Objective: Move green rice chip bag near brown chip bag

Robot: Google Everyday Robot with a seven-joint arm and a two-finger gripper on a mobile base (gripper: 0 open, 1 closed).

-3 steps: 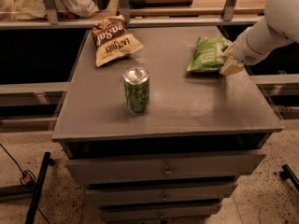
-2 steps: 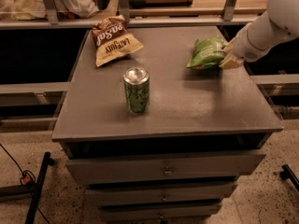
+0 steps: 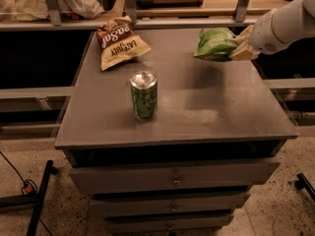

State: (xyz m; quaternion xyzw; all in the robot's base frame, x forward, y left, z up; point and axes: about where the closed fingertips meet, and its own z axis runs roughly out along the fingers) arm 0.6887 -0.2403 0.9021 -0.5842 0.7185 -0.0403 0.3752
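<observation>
- Camera view: the gripper (image 3: 238, 48) reaches in from the right over the far right part of the table (image 3: 211, 122). Its two fingers are closed on the right edge of the green rice chip bag (image 3: 215, 44); how firm the pinch is cannot be told.
- Same view: the green rice chip bag hangs clear of the table top with a shadow beneath it. It is well apart from the brown chip bag (image 3: 118, 43), which lies flat at the far left corner.
- Same view: a green drink can (image 3: 143, 95) stands upright near the middle, nearer the front than either bag.
- Risk, as a judgement: gripped by one edge only, the glossy bag could slip or swing loose during the carry. A low sweep leftward might clip the can, or shove the brown chip bag on arrival. An early release would leave the two bags apart.
</observation>
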